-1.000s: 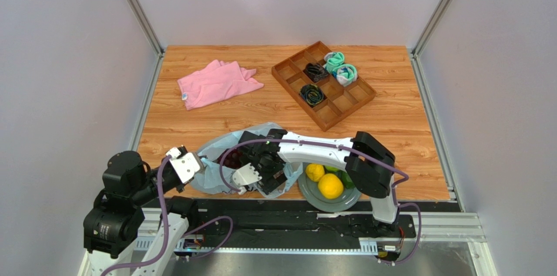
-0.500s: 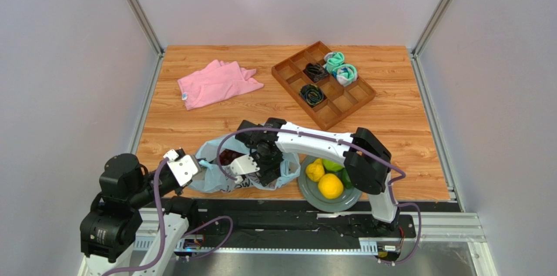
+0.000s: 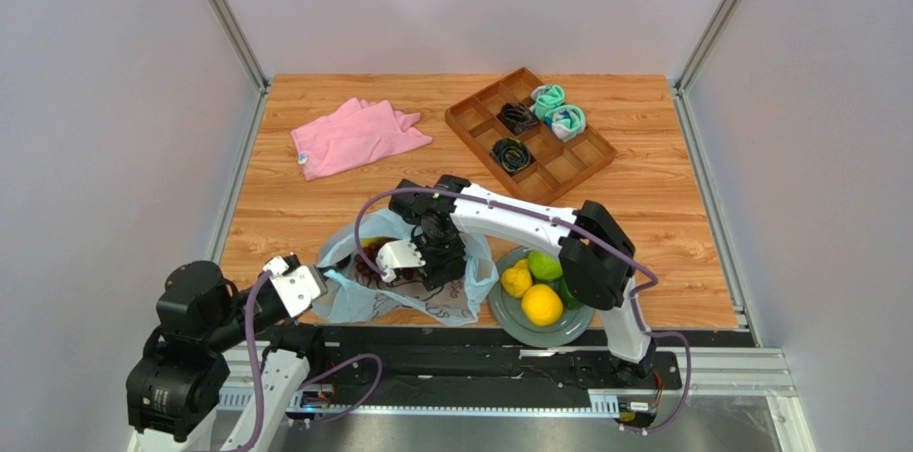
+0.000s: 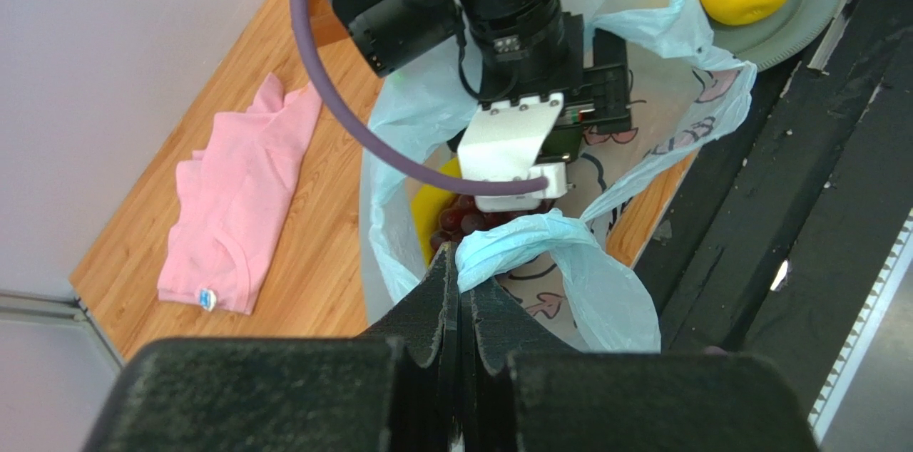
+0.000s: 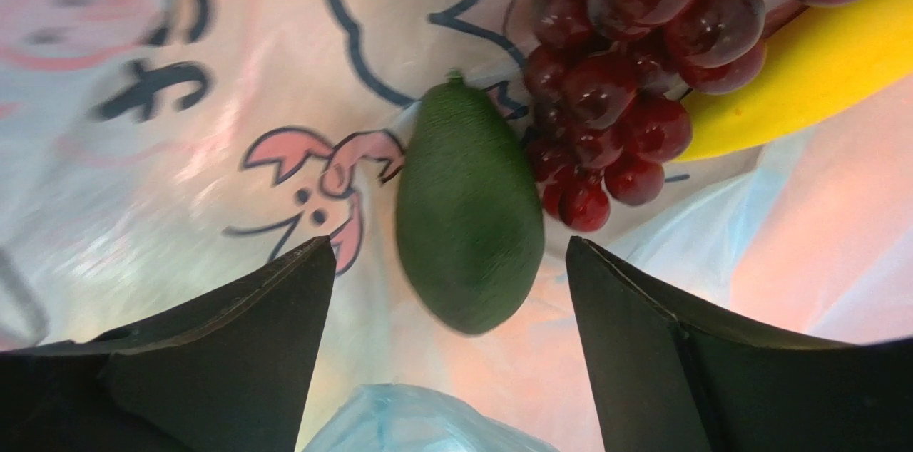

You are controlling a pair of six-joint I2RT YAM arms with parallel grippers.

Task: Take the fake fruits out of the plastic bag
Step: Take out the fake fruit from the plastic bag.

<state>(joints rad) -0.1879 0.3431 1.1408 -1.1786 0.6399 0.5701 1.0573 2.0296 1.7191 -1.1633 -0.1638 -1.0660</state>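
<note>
The pale-blue plastic bag (image 3: 348, 302) lies at the table's near edge, mouth open. My left gripper (image 4: 461, 265) is shut on one of its handles (image 4: 525, 238), holding it up at the bag's left side. My right gripper (image 5: 448, 249) is inside the bag, open, with a finger on each side of the dark green avocado (image 5: 466, 217) and a gap on both sides. A dark red grape bunch (image 5: 611, 56) and a yellow banana (image 5: 814, 67) lie just beyond the avocado. A grey plate (image 3: 509, 318) to the right holds a lemon (image 3: 515, 280), an orange (image 3: 542, 304) and a green apple (image 3: 544, 265).
A pink cloth (image 3: 354, 137) lies at the far left. A wooden divided tray (image 3: 579, 158) with rolled socks sits at the far right. A black rail runs along the table's front edge, directly below the bag and plate.
My right wrist has moved away from the front edge, deeper over the bag's mouth. My left gripper has stayed at the near left with the handle, stretching the bag open.
</note>
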